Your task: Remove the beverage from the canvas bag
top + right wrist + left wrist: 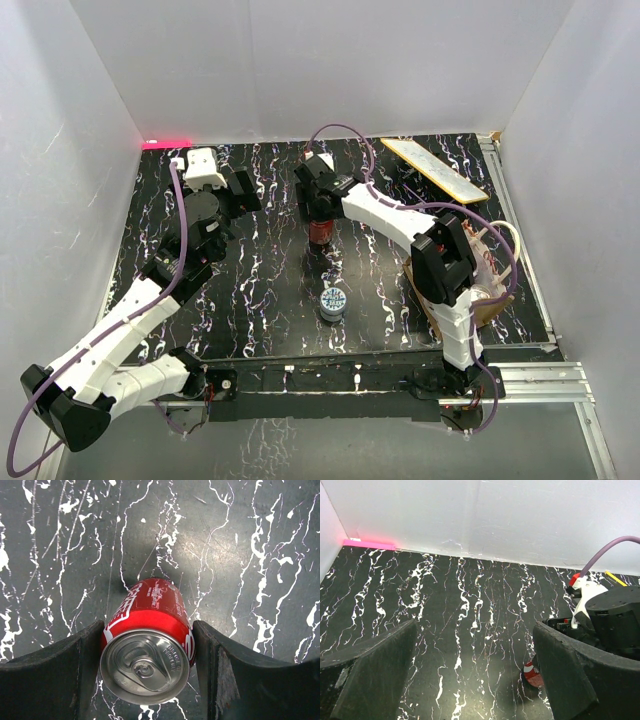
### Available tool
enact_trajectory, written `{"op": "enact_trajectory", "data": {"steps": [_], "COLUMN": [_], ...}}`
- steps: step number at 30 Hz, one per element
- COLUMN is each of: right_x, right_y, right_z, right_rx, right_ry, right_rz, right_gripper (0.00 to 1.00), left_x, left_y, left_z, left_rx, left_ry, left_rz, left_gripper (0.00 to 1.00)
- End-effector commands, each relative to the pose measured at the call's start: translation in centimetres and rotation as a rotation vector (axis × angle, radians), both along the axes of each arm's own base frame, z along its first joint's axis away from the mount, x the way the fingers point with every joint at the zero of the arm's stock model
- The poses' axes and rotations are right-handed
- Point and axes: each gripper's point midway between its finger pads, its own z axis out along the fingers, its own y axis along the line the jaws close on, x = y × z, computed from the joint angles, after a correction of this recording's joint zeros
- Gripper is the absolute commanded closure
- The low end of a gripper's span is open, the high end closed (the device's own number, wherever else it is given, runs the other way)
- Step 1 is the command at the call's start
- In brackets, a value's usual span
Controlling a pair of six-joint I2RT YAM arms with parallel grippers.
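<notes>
The beverage, a red soda can [150, 607], stands upright at the middle of the black marbled table [320, 233]. My right gripper [147, 647] is shut on it, a finger pressed on each side near the top. The gripper reaches in from above [320, 205]. The can's lower edge shows in the left wrist view [532, 674]. The tan canvas bag [487, 268] with a cream loop handle sits at the right edge, mostly hidden behind my right arm. My left gripper [475, 672] is open and empty, to the left of the can [240, 190].
A second can with a silver-blue top [333, 302] stands in front of the red can. A flat board with yellow edges [433, 168] lies at the back right. White walls enclose the table. A pink light strip [165, 143] glows at the back left corner.
</notes>
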Motion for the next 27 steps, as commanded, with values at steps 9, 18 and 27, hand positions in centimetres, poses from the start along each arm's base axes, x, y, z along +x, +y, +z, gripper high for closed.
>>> {"op": "enact_trajectory", "data": {"steps": [9, 18, 27], "right_x": [2.1, 2.3, -3.4], "right_y": [1.0, 0.8, -2.8], "right_z": [1.3, 5.9, 10.9], "right_rx": [0.009, 0.040, 0.119], "right_ry": [-0.085, -0.144, -0.171], "right_rz": [-0.017, -0.011, 0.006], "right_gripper": [0.74, 0.07, 0.02], "left_x": [-0.3, -0.3, -0.4], "left_y": [0.9, 0.8, 0.3], "left_z": [2.2, 2.2, 2.1], "left_rx": [-0.029, -0.032, -0.035], "left_ry": [-0.045, -0.044, -0.040], "left_rz": [0.035, 0.030, 0.011], "left_gripper": [0.03, 0.03, 0.03]}}
